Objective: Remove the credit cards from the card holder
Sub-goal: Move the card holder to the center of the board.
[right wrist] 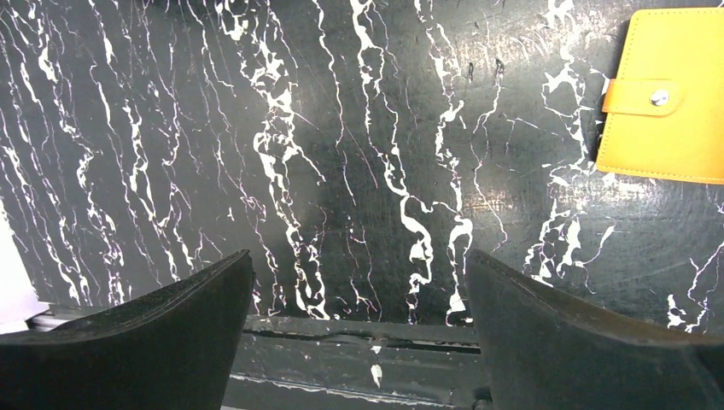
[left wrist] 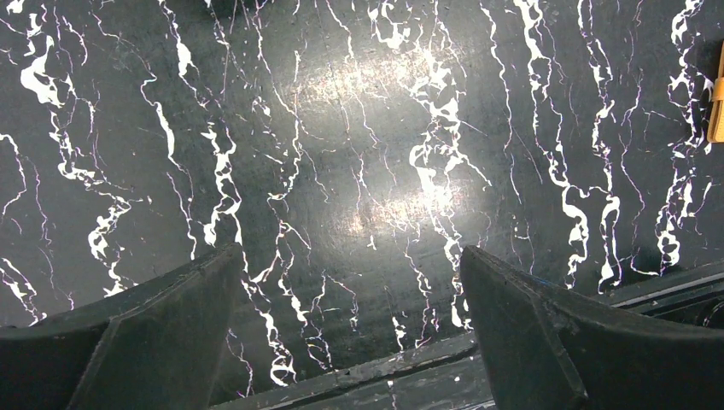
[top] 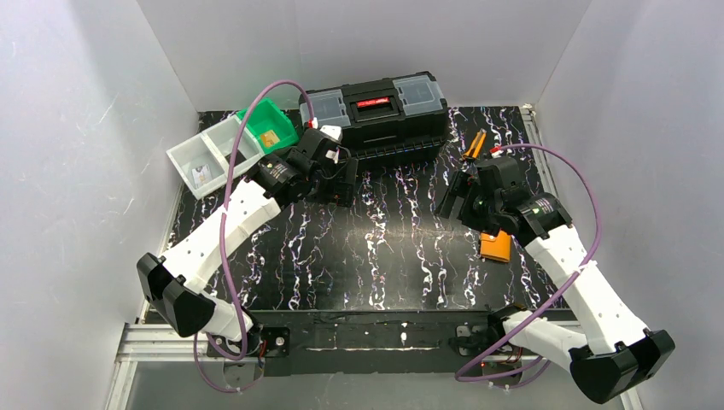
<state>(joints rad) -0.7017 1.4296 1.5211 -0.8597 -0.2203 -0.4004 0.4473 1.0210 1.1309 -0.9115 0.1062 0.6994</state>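
One orange card holder (top: 496, 248) lies on the right side of the black, white-veined table (top: 384, 256). In the top view its far end is hidden under the right arm (top: 563, 248). The right wrist view shows it in the upper right corner, folded shut with its tab snapped down, and its right edge is cut off by the frame (right wrist: 670, 102). Because it is closed, whatever is inside it cannot be seen. A thin orange sliver (left wrist: 715, 102) at the right edge of the left wrist view is too small to identify.

The right jaws are spread wide over bare table with nothing between them, and the card holder lies off to their side. The left jaws, on the left arm (top: 230, 213), are also spread wide and hold nothing.

At the back stands one black toolbox (top: 376, 115). Beside it is one pair of orange-handled pliers (top: 474, 145), just clear of the right arm's wrist. At the back left are two white bins (top: 213, 154) and one green bin (top: 269, 124). The green bin holds a small tan thing that is hard to make out.
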